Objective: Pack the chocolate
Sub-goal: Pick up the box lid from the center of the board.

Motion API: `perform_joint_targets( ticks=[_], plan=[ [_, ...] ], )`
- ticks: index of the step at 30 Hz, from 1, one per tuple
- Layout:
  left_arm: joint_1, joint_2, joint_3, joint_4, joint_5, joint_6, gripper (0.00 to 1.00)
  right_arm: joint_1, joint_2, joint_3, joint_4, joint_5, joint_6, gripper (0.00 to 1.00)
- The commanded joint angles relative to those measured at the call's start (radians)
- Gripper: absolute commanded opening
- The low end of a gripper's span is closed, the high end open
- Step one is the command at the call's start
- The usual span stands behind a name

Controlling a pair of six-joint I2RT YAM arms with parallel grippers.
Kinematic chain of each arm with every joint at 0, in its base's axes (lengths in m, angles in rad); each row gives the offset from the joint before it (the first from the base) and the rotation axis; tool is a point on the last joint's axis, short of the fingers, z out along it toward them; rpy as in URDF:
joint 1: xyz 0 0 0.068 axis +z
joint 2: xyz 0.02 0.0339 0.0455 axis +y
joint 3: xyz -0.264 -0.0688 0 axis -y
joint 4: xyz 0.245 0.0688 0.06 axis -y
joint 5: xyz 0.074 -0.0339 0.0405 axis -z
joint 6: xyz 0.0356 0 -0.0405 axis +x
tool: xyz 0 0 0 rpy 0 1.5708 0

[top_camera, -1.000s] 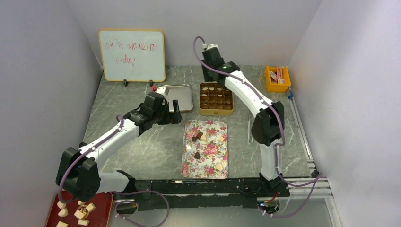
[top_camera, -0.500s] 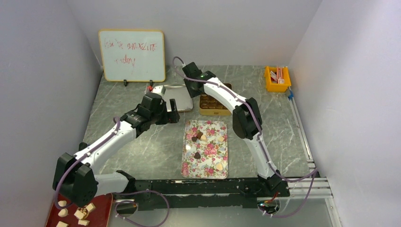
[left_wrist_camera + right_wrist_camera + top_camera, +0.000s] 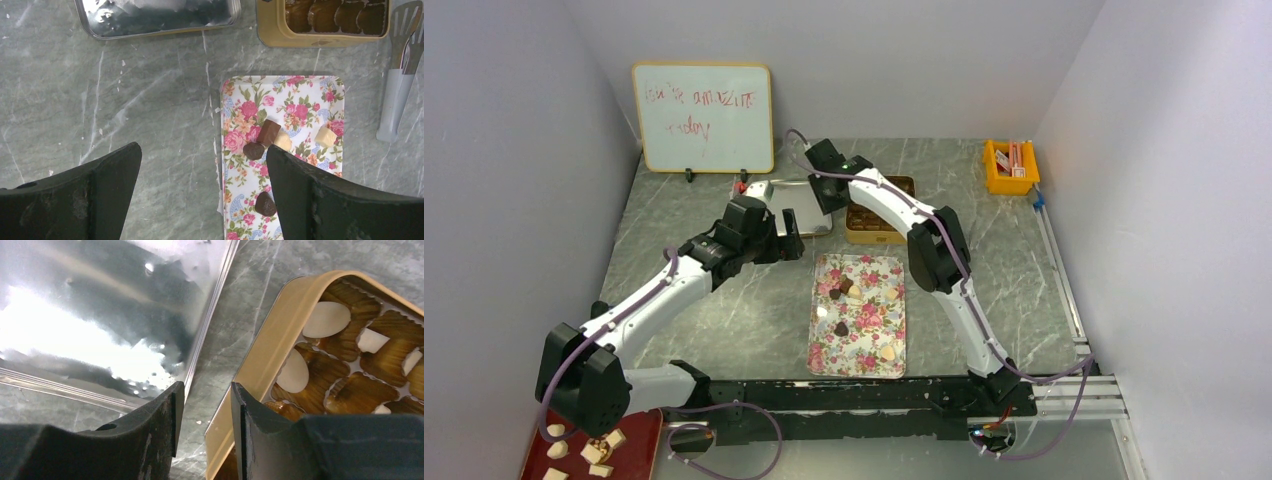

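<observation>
Your right hand (image 3: 205, 405) swung left, now between lid (image 3: 100, 315) and tin (image 3: 260, 355), fingers slightly parted, empty. Your left hand (image 3: 202, 150) spread wide, empty. Six chocolates (image 3: 268, 132) on tray (image 3: 310, 90).

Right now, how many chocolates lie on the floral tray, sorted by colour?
Dark brown chocolates: 2
Mid-brown chocolate: 1
Cream chocolates: 3
Total on the floral tray: 6
</observation>
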State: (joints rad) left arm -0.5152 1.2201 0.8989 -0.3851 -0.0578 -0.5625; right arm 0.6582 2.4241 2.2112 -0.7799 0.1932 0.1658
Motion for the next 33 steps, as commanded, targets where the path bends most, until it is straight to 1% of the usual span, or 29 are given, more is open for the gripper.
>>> perform_joint_targets(
  ticks=[1, 12, 18, 29, 33],
  plan=[
    [-0.004, -0.008, 0.013, 0.008, -0.011, -0.012, 1.00, 0.006, 0.021, 0.056, 0.009, -0.019, 0.003, 0.43],
    [-0.005, 0.002, 0.012, 0.006, -0.014, -0.008, 1.00, 0.009, 0.064, 0.077, 0.011, -0.031, 0.009, 0.42],
    [-0.005, 0.003, 0.005, 0.010, -0.015, -0.008, 1.00, 0.009, 0.083, 0.083, 0.011, -0.034, 0.014, 0.40],
    [-0.005, 0.008, -0.005, 0.012, -0.017, -0.003, 1.00, 0.008, 0.111, 0.085, 0.011, -0.041, 0.032, 0.30],
    [-0.004, 0.009, -0.005, 0.012, -0.018, 0.002, 1.00, 0.008, 0.111, 0.085, 0.008, -0.036, 0.036, 0.22]
  ],
)
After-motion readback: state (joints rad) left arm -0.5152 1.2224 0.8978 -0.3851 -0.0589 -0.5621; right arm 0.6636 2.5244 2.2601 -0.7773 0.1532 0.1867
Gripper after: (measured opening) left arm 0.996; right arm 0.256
